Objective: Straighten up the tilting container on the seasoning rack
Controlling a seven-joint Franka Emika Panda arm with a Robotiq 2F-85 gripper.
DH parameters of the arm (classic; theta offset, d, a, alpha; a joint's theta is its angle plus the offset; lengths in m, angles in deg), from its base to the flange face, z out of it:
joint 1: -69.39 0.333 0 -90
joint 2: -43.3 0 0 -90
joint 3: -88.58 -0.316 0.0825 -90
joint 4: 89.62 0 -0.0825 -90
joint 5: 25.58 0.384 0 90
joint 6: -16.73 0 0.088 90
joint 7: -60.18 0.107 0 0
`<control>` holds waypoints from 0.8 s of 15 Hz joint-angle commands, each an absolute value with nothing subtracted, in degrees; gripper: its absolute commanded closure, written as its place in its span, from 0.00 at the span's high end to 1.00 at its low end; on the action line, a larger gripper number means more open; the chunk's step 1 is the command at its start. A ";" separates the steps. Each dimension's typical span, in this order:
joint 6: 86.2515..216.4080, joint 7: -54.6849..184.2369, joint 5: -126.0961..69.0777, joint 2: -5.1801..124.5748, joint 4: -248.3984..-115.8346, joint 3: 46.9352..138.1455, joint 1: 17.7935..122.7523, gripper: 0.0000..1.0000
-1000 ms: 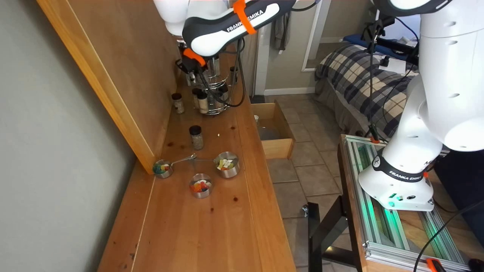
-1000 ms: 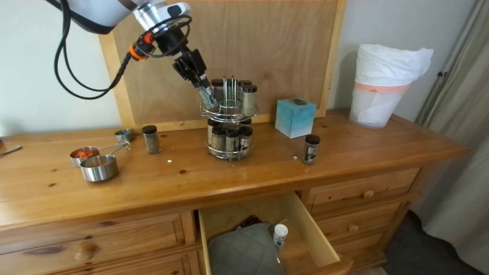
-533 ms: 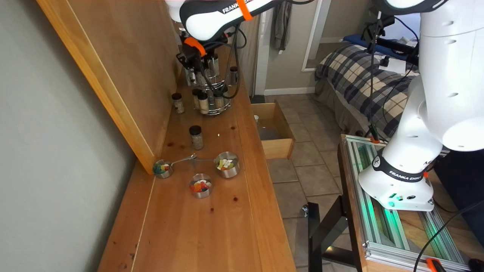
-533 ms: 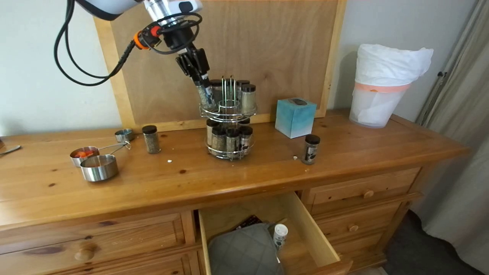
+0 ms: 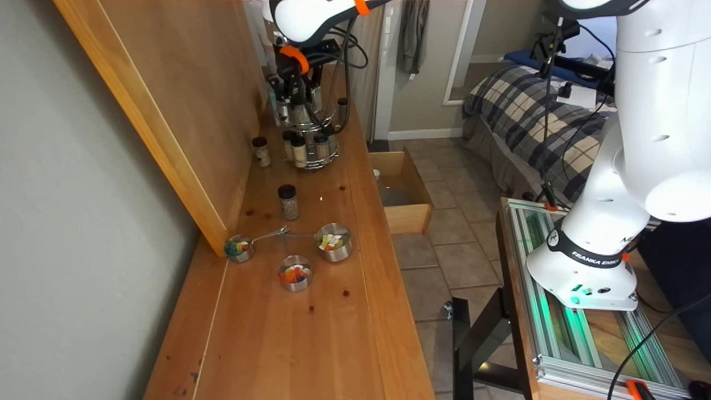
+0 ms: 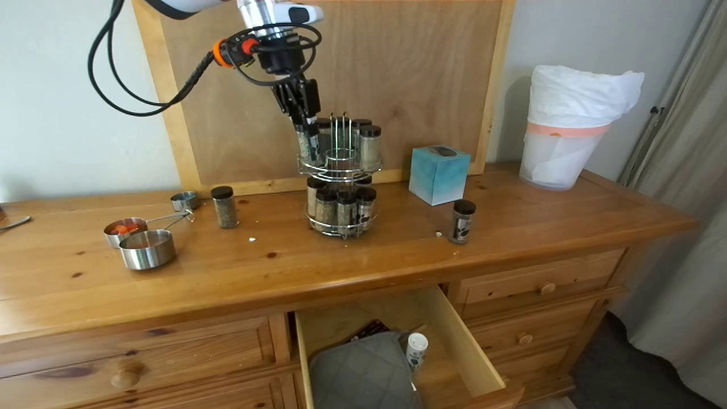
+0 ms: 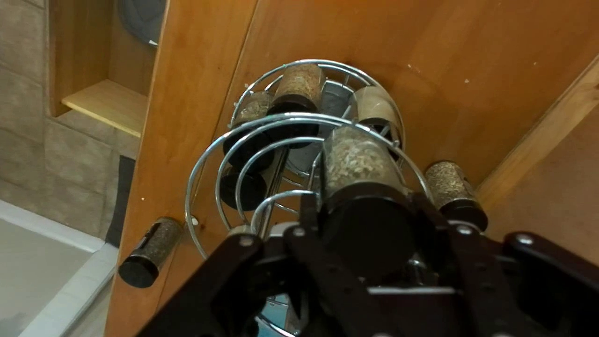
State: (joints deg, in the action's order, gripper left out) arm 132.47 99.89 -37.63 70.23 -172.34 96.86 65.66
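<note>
The seasoning rack (image 6: 341, 176) is a round silver wire rack with two tiers of dark-capped jars. It also shows in an exterior view (image 5: 314, 164) and in the wrist view (image 7: 291, 115). My gripper (image 6: 308, 126) points down at the upper tier. Its fingers lie on both sides of the black cap of one glass jar (image 6: 303, 145) with pale flakes. In the wrist view my gripper (image 7: 367, 206) is shut on this jar (image 7: 360, 161). The jar stands nearly upright in the upper tier, with only a slight lean. Its base is partly hidden by wire.
A blue tissue box (image 6: 438, 176) and a loose jar (image 6: 462, 221) stand beside the rack. Another loose jar (image 6: 225, 208) and metal measuring cups (image 6: 149, 251) are on the other side. A wooden panel (image 6: 431, 68) rises behind. A drawer (image 6: 466, 352) is open below.
The arm has shifted rightward in an exterior view, and the gripper has turned from slanted to more vertical. The held jar has turned with it from clearly leaning to nearly upright.
</note>
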 commanded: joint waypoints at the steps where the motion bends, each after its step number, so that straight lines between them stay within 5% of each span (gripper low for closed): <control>1: 130.59 97.34 -34.60 69.93 -171.03 97.18 65.41 0.76; 5: 130.71 96.81 -35.50 69.41 -170.88 97.58 65.89 0.99; 12: 127.81 92.53 -37.05 66.10 -172.39 97.25 66.94 1.00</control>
